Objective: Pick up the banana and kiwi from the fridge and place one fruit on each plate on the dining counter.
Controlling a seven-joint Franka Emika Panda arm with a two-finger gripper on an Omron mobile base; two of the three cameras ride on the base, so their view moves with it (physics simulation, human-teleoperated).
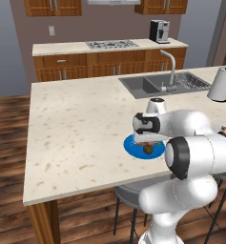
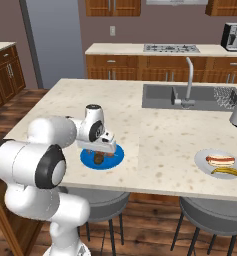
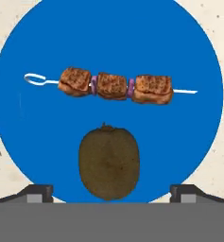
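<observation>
blue plate [image 1: 131, 148]: far part hidden behind the hand | banana [image 2: 230, 172]: tip cut by right edge | skewer [image 1: 145, 143]: too small to tell

Arm [image 1: 190, 143] bent low, wrist pointing down, fingers [image 3: 40, 193] spread wide.

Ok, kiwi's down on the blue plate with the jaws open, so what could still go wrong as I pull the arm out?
The kiwi lies between the open gripper's fingertips, so a sideways retreat might roll it. The skewer lies close beside it on the blue plate; a nudged kiwi could knock it. The banana sits near the pale plate's counter-edge side, so a wide swing might push it off.
</observation>
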